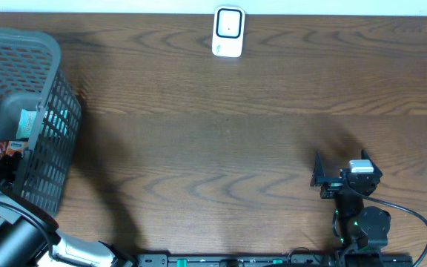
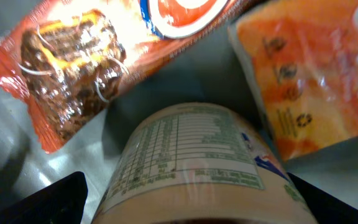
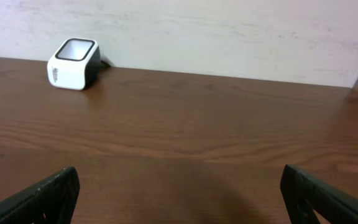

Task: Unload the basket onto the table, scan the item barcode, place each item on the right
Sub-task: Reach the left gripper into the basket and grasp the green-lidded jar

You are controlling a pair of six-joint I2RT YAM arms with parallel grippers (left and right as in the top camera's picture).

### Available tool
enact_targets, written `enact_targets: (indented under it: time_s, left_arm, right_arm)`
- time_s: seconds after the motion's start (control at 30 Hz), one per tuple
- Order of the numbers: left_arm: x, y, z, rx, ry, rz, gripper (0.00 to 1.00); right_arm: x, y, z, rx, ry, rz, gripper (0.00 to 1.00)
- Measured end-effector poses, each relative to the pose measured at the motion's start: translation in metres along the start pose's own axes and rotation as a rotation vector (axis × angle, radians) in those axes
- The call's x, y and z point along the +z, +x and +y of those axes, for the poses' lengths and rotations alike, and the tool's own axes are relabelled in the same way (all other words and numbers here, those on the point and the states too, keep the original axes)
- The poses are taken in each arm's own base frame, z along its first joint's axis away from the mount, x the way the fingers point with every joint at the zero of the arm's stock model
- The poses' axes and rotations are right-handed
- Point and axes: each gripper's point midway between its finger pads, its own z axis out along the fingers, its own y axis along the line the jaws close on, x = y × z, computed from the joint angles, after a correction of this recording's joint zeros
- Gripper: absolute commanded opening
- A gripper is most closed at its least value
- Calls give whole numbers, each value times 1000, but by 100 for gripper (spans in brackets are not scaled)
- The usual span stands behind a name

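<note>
Showing jar (image 2: 194, 168) btwn L tool (image 2: 188, 205) jaws; overhead hides it.

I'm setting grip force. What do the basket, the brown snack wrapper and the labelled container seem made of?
The basket: likely matte grey plastic, moulded grid walls. The snack wrapper: thin glossy film, creased, with glare. The container: probably plastic under a shiny printed label; unsure.

Overhead top-down; right wrist low, toward scanner (image 3: 73, 63).

The label on the container (image 2: 191, 162) between the jaws carries a printed table, too blurred to read. Nothing else is legible.
</note>
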Motion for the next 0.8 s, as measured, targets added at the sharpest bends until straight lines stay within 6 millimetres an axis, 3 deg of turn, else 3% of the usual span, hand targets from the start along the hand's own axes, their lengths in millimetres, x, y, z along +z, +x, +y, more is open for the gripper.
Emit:
enact_targets:
  time_s: [0.1, 0.2, 0.33, 0.53, 0.63, 0.8]
  left_arm:
    - [0, -1, 0, -11, 1, -4, 99]
    - [0, -1, 0, -14, 2, -5, 84]
    - [0, -1, -1, -18, 5, -2, 73]
    - [-8, 3, 1, -20, -3, 21, 72]
    - [-30, -8, 0, -23, 5, -35, 72]
    - [-109, -36, -6, -29, 71, -265, 72]
  right_arm:
    - [0, 0, 0, 0, 0, 0, 99]
    - [0, 0, 0, 0, 0, 0, 99]
    - [0, 0, 0, 0, 0, 0, 99]
    - [0, 0, 0, 0, 0, 0, 99]
    - [0, 0, 0, 0, 0, 0, 99]
    - [0, 0, 0, 0, 0, 0, 99]
